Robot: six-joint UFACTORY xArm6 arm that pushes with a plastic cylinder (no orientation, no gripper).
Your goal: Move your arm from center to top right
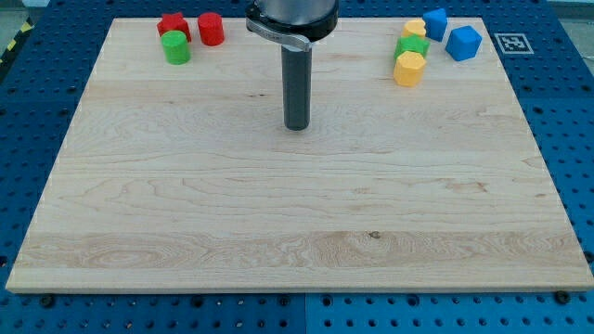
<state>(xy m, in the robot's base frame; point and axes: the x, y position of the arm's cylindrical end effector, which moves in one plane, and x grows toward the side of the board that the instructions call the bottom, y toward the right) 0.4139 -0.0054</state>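
My tip [297,126] rests on the wooden board [297,232] a little above its middle, with no block near it. At the view's top right sits a cluster: a yellow hexagonal block [408,69], a green block [413,45] above it, a second yellow block [415,29] partly hidden behind the green one, a small blue block [435,22] and a larger blue block [463,43]. This cluster lies well to the right of the tip and above it.
At the view's top left stand a red star-like block [173,25], a red cylinder [211,29] and a green cylinder [175,47]. The arm's dark body [291,17] hangs over the top edge. A blue pegboard [566,111] surrounds the board, with a marker tag [513,43] at top right.
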